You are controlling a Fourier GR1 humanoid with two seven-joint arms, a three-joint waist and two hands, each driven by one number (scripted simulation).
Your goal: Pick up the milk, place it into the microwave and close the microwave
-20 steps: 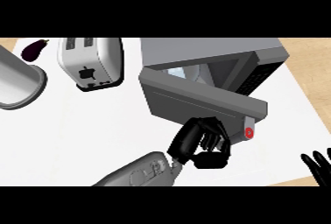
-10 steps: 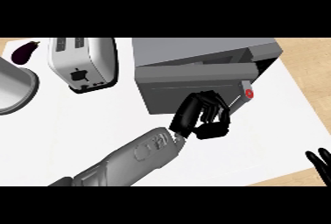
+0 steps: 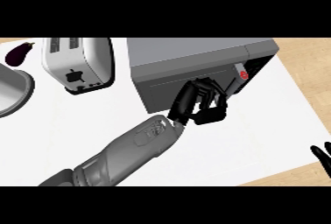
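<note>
At the near right corner of the tabletop (image 3: 258, 144), the right hand (image 3: 321, 158) is seen resting, its fingers straight and apart, and nothing is held in it. From the near left edge the grey left forearm (image 3: 123, 153) is stretched across the tabletop towards the microwave (image 3: 187, 52). The left hand (image 3: 207, 114) is laid against the microwave door (image 3: 158, 89). Its fingers (image 3: 187, 98) are curled into a loose fist, with the knuckles against the panel, and nothing is clamped by them.

The door is shut, and the dark control panel is at its right edge, beside the red-ended handle (image 3: 241, 74). The milk is not visible anywhere on the tabletop, so it is judged to be inside the microwave, behind the door.

Further away, near the far left corner, a toaster (image 3: 77, 61), an eggplant (image 3: 19, 52) and a grey pot (image 3: 9, 94) are placed, well apart from the hand.

One risk is judged from here: the door may be left not fully latched if the push is stopped too early. The fingers may also be slid off the smooth panel towards the control panel, because they are pressed near the free edge.

Compared with half a second ago, the door is turned much closer to the microwave body and the left hand is carried further with it. The right hand is unchanged.
</note>
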